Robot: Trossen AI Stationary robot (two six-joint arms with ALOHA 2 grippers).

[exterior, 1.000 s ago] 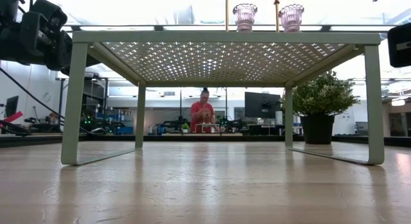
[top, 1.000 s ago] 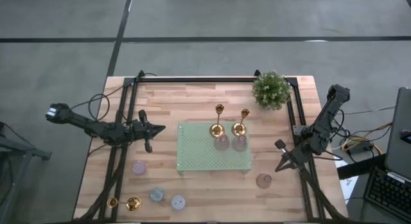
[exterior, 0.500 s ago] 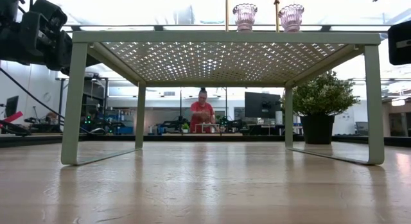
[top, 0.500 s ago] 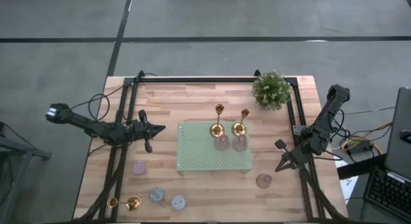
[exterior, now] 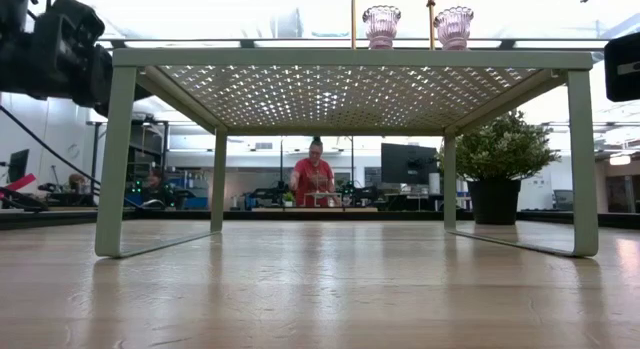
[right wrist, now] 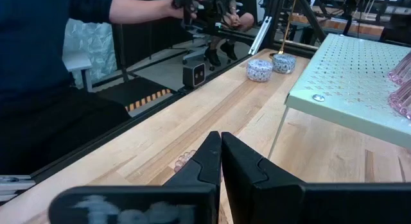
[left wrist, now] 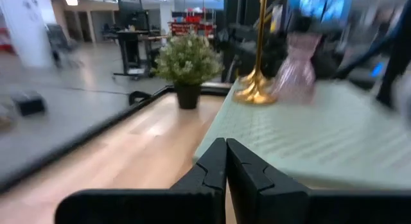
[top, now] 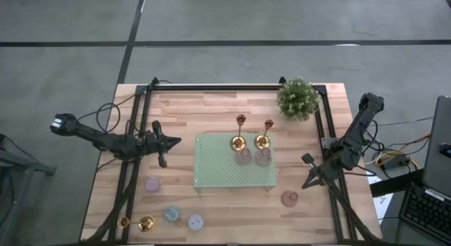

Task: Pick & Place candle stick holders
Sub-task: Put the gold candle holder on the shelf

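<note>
2 claws pinched shut, empty: left claw [top: 175, 141] at 9 o'clock of rack [top: 218, 168], right claw [top: 304, 159] at 3. Risk: reaching could topple gold holders [top: 238, 142].

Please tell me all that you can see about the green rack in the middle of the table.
The green rack is a pale green stand, seemingly metal, with a flat perforated top on four thin legs. It stands level mid-table. Two gold holders and two pink glass holders stand near its far right corner. Neither gripper touches it.

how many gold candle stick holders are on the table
3. Two gold candle stick holders stand on the green rack; the third stands on the table's near-left corner.
</note>
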